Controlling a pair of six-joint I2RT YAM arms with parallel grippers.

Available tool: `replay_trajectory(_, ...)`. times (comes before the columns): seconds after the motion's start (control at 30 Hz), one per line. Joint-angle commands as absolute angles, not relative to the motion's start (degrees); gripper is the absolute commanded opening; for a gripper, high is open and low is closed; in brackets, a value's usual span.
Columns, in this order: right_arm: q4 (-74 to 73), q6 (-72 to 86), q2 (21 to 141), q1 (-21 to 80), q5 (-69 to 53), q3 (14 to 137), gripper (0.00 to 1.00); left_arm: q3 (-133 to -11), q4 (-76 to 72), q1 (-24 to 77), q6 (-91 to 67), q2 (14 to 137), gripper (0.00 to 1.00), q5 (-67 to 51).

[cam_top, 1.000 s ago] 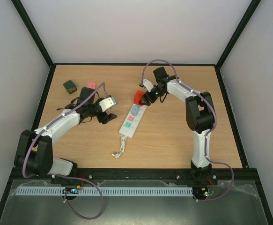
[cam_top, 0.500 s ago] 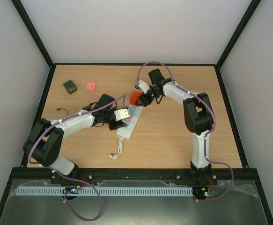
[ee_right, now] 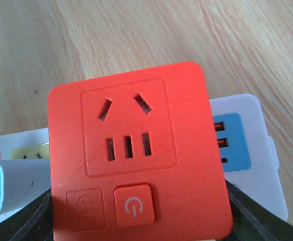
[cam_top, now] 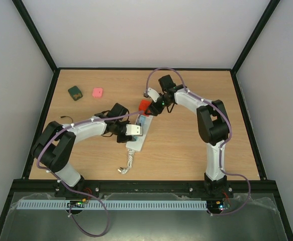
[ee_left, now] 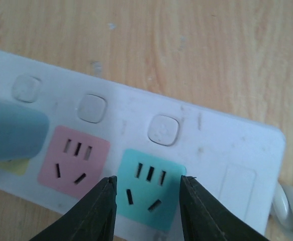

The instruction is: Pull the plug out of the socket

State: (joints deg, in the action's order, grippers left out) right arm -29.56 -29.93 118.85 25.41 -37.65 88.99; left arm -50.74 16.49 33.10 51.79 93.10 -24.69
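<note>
The socket is a long white power strip (cam_top: 137, 138) with pastel outlet faces, lying mid-table. A red plug block (cam_top: 144, 105) with a power button sits in its far end. My right gripper (cam_top: 150, 106) is shut on the red plug (ee_right: 136, 150), with a dark finger (ee_right: 259, 216) against each side of it. My left gripper (cam_top: 128, 135) hovers open just over the strip's near part. In the left wrist view its fingers (ee_left: 98, 211) straddle the teal outlet face (ee_left: 149, 188) of the strip (ee_left: 226, 145), beside a pink face (ee_left: 73, 161).
A pale blue plug (cam_top: 143, 120) stands in the strip between the two grippers and shows in the left wrist view (ee_left: 10, 134). The strip's coiled white cord (cam_top: 127, 163) trails toward the near edge. A green block (cam_top: 76, 92) and a pink block (cam_top: 97, 92) lie at the back left.
My left arm has swung right from near the pink block to over the power strip. The strip and the red plug have shifted slightly left with my right gripper.
</note>
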Motion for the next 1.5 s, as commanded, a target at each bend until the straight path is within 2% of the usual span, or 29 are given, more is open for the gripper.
replay_trajectory(0.0,-35.8,-33.7,118.3,26.4,-42.0,89.9,0.57,-52.7,21.9,32.4,61.4,93.7,0.38,-29.5)
replay_trajectory(0.27,-37.1,-34.6,118.8,27.2,-42.3,89.8,0.58,-53.7,20.4,32.2,61.9,95.7,0.45,-29.2)
replay_trajectory(0.63,-35.5,-33.0,119.4,27.3,-41.4,92.8,0.72,-52.5,17.6,32.9,60.5,98.1,0.47,-27.0)
replay_trajectory(1.13,-33.5,-36.2,120.9,28.1,-39.6,93.2,0.78,-54.5,19.9,34.2,61.4,99.0,0.52,-27.3)
replay_trajectory(1.33,-33.6,-37.5,122.0,28.1,-40.1,93.6,0.77,-54.9,19.3,35.1,60.0,100.2,0.58,-26.2)
replay_trajectory(1.47,-33.6,-37.9,121.8,28.1,-40.8,93.3,0.65,-55.6,20.3,35.2,59.7,101.4,0.61,-25.5)
